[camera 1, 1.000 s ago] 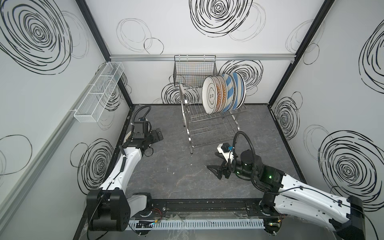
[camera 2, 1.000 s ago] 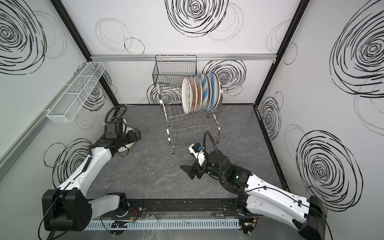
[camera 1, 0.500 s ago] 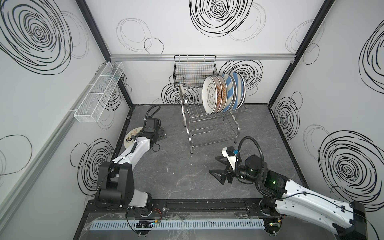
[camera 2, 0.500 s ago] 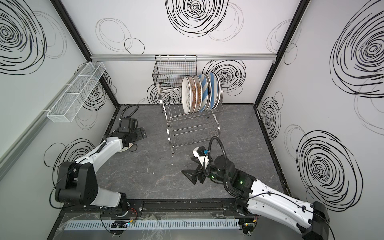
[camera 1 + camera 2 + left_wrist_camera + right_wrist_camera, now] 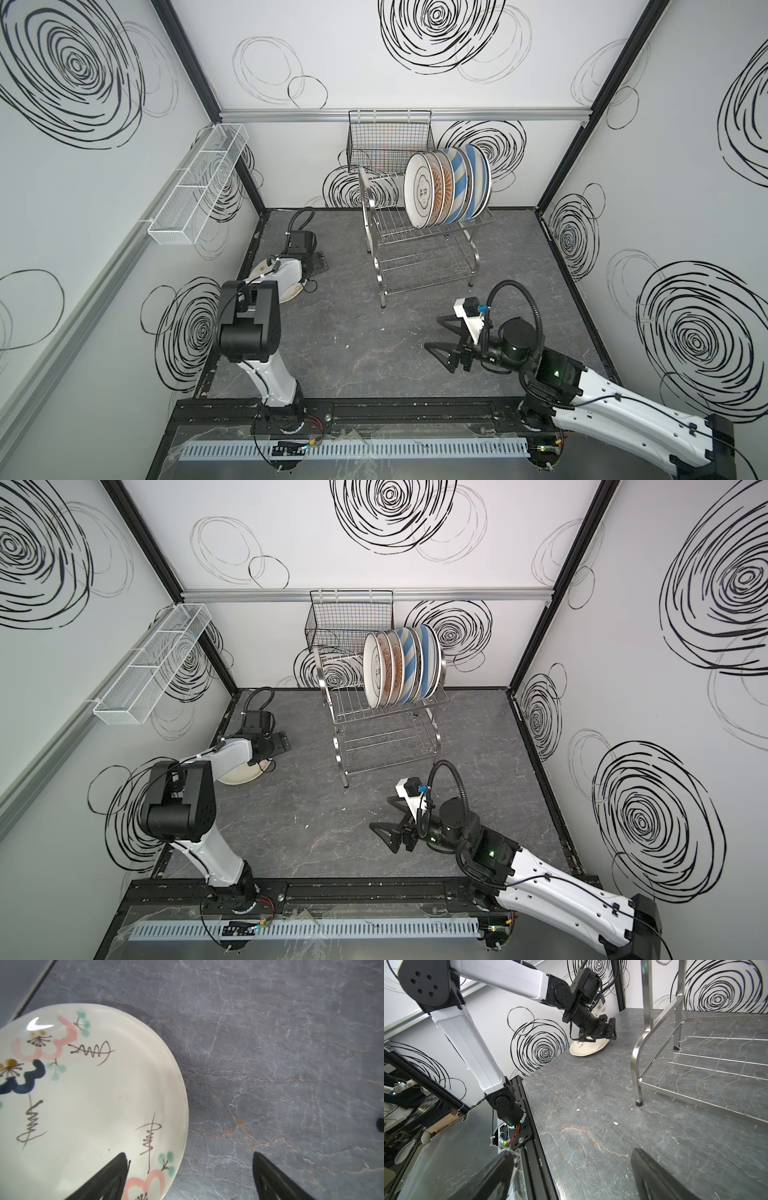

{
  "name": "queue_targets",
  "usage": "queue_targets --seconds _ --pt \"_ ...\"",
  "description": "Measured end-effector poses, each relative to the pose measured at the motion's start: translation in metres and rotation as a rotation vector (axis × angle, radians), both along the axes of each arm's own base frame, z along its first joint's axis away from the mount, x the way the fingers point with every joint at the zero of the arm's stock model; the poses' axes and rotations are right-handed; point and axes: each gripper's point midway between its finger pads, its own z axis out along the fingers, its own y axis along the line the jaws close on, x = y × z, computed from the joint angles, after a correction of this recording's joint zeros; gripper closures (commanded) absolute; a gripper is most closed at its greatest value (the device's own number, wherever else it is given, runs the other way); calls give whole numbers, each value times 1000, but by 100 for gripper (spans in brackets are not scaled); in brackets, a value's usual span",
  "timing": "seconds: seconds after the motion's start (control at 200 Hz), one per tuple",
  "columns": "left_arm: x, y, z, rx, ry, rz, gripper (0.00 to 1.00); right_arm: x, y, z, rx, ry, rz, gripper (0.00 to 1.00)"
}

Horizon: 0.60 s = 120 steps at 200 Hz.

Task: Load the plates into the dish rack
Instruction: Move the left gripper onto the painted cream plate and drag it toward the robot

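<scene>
Under the left arm [image 5: 276,272], a cream floral plate [image 5: 291,293] lies on the table [image 5: 353,332], mostly hidden. Left gripper [image 5: 189,1154] spread astride its rim, contact unclear. Right gripper [image 5: 432,331] spread, empty. Racked plates [image 5: 446,187] overlap on dish rack [image 5: 428,249] upper tier; count unclear.

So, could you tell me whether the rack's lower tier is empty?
Empty: the lower tier shows bare wires; the racked plates stand above.
</scene>
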Motion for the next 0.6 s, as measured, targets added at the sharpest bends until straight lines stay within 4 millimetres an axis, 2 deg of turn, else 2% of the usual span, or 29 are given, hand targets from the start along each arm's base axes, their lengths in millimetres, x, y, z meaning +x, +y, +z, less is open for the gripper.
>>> queue_targets --seconds 0.155,0.385,0.6 --pt "-1 -1 -15 -26 30 -6 4 0 -1 1 7 1 -8 7" --pt "1 2 -15 -52 20 -2 4 1 -1 -5 -3 20 -12 7" --pt "-3 -4 -22 -85 11 -15 4 2 0 -8 -9 28 -16 7"
